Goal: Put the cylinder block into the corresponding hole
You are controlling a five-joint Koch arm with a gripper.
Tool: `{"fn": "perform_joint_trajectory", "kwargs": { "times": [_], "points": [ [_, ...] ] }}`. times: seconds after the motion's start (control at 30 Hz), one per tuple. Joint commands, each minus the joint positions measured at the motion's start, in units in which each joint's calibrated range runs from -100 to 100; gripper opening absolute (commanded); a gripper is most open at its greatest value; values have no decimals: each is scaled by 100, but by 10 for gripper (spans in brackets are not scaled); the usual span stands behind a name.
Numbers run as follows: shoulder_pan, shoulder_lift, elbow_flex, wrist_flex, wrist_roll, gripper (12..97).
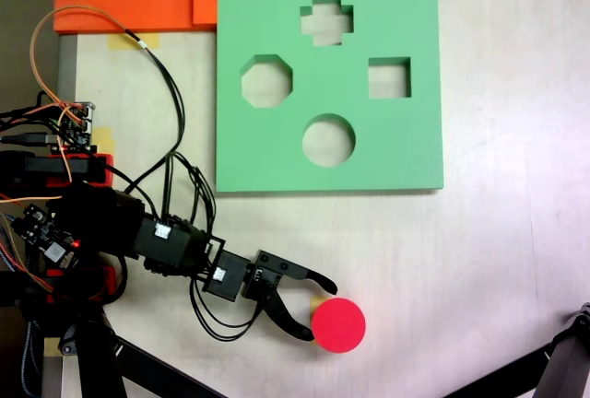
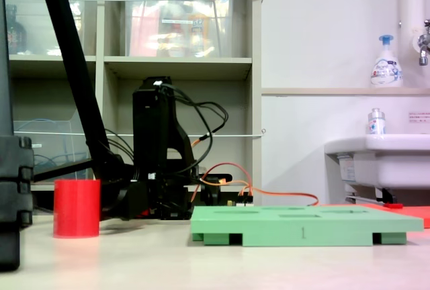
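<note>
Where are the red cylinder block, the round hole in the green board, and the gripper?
cylinder block (image 1: 338, 325), fixed view from above, on its flat round top.
green board (image 1: 387, 149) with the round hole, same view, on the foam right of the circular cutout.
gripper (image 1: 318, 308), same view, between its two open fingertips beside the block.

One fixed view looks straight down; another, table-level, probably faces the arm's front.
</note>
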Motion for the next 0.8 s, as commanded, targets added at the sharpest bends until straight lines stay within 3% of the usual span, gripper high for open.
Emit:
{"fn": "perform_joint_trajectory", "kwargs": {
  "times": [0.0, 0.07, 0.2, 0.77],
  "points": [
    [5, -25, 13, 685, 10, 523],
    [10, -81, 13, 685, 10, 615],
    [-15, -193, -7, 685, 15, 686],
    [-78, 226, 1160, 685, 103, 673]
  ]
}}
